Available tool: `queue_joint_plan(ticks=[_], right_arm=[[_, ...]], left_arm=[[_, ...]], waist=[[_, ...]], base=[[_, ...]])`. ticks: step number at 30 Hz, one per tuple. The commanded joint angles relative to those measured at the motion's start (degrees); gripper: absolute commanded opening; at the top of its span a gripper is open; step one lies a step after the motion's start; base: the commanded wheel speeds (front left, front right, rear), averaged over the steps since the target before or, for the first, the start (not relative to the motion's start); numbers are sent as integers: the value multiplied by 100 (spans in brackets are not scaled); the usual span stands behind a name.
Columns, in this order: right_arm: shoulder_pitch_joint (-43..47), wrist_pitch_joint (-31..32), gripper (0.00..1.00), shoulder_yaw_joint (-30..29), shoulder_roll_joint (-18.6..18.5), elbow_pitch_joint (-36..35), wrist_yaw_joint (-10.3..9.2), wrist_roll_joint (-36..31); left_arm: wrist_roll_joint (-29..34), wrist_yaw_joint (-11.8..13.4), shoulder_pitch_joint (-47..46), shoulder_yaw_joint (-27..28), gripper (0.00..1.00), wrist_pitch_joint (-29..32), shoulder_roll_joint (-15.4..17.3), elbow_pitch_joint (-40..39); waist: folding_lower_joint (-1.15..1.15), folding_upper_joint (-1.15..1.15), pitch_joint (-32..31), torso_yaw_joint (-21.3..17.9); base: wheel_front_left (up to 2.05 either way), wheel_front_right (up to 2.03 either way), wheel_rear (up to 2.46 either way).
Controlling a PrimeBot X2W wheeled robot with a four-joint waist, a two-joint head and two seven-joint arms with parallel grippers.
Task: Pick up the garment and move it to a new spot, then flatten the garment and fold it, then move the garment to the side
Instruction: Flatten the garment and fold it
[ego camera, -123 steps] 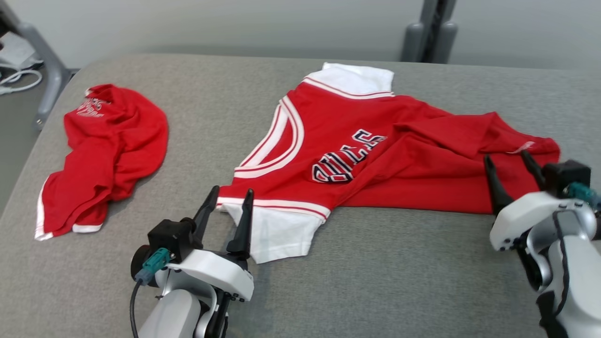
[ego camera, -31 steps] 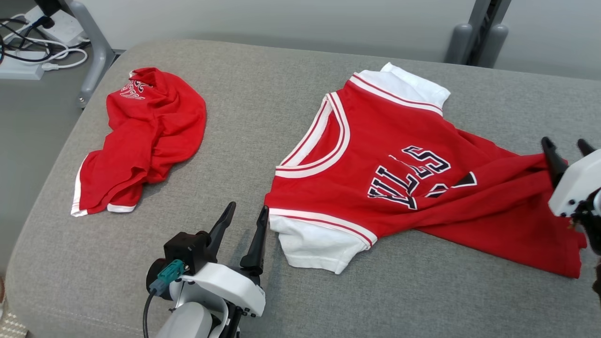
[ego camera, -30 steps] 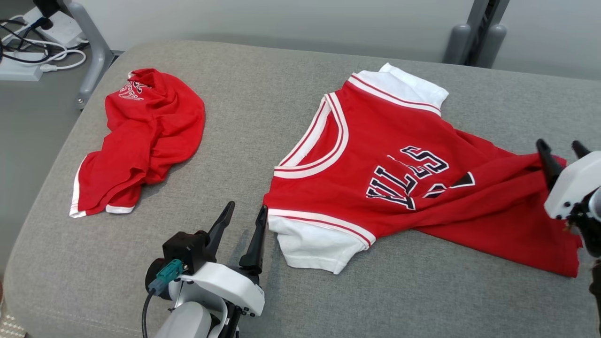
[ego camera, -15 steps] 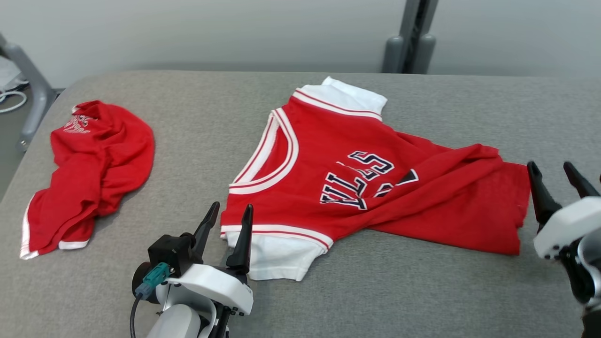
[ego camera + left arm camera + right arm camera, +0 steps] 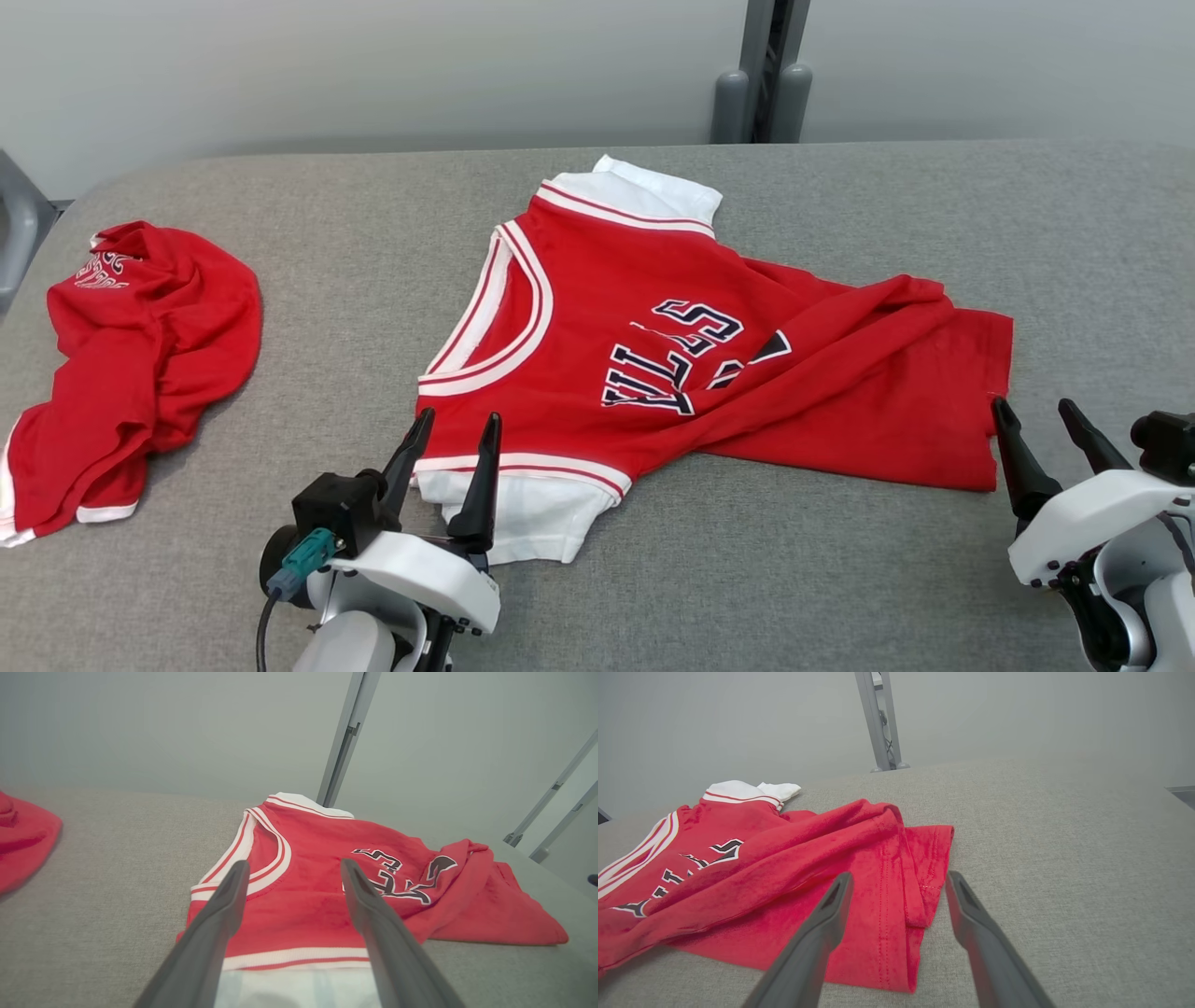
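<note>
Grey fabric counter [image 5: 840,579], pale wall behind, grey post [image 5: 766,75] at back. Head camera has swung since a second ago, so whole scene sits shifted in frame. Red jersey [image 5: 597,308] lies mid-counter, neck toward robot's left, lettering up, lower half creased in diagonal ridge. Right claw [image 5: 1033,405]: a second ago beside far corner of jersey's hem [image 5: 990,373]; now still off cloth, just beside hem's near corner, fingers spread, holding nothing. Left claw [image 5: 460,416] as before: fingers apart, tips over near white sleeve [image 5: 523,518], gripping nothing. Second red garment [image 5: 140,345] bunched at counter's left end.
</note>
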Motion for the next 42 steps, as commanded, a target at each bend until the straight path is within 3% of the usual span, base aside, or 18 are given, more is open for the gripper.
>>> queue_joint_plan(ticks=[1,10,26,28,36,42], right_arm=[[-75,-3,100,30,-18,85,-2,18],[-390,-192,100,238,-82,520,-2,-57],[-1257,-360,100,387,-309,1937,-3,-279],[-1313,-421,1,445,-310,2035,-3,-277],[-1262,-721,0,696,-230,2020,-3,-207],[-955,-583,0,961,-182,1615,-3,-25]], left_arm=[[37,-32,-84,-26,100,-27,25,11],[24,-38,-143,-79,100,-27,24,36],[-4,-21,-320,-198,100,-27,23,49],[6,-16,-321,-197,100,-27,24,67],[0,-18,-154,-147,100,-27,24,144],[1,8,0,-49,100,-27,23,143]], waist=[[0,0,43,70],[0,0,240,328],[0,0,561,727],[0,0,557,721],[0,0,285,499],[0,0,-18,163]], base=[[0,0,0],[0,0,0],[0,0,0],[0,0,0],[0,0,0],[0,0,0]])
